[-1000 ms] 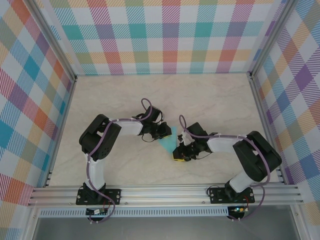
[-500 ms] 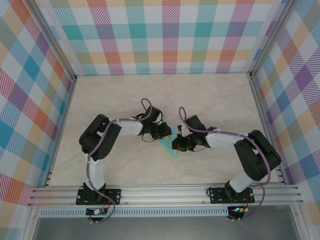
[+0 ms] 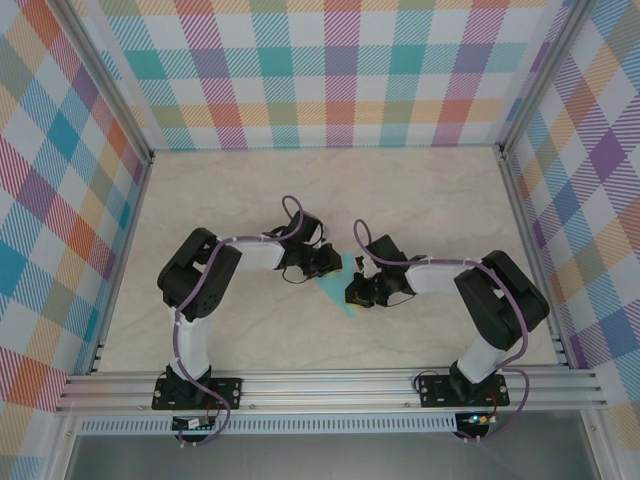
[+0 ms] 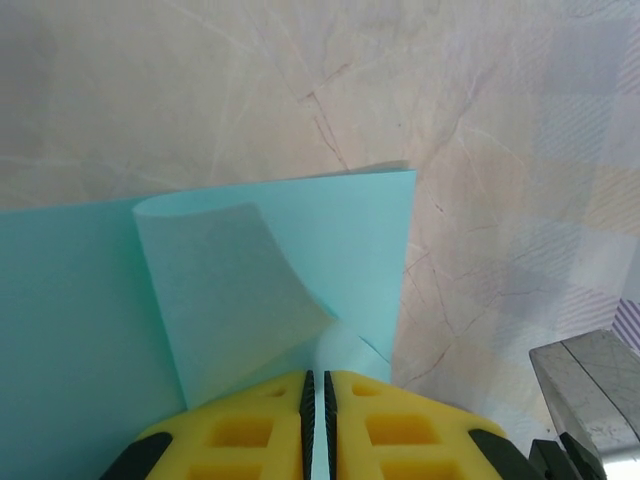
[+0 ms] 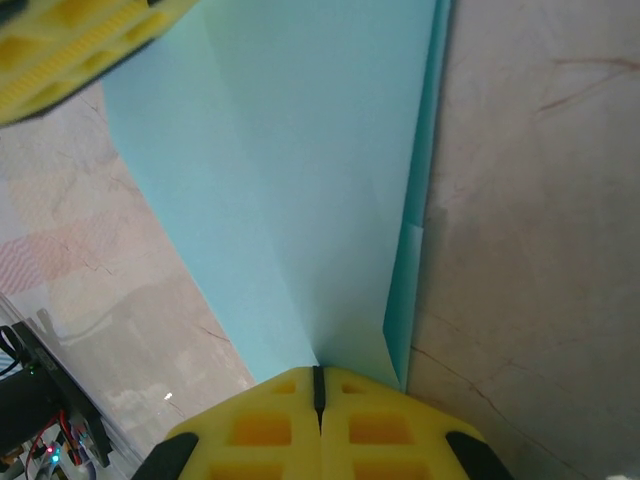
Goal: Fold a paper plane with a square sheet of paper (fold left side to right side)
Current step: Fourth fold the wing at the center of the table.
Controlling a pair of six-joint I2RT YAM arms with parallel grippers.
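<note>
right claw point(image 3: 357, 293) is now sitting up against the paper point(image 3: 337, 290), mid-desk point(image 3: 450, 200). A second ago it was hanging slightly higher and slightly open. Now it's fully closed, tips meeting at the paper's near edge, beside the stacked layers. Can't tell if it's pinching or just pressing there. left claw point(image 3: 327, 262) is moving. It's slightly open over the paper, with a flap point(image 4: 225, 290) curling up in front of it. I'm reading this as right setting up to crease the left-to-right fold. The flap isn't lying flat yet.
</note>
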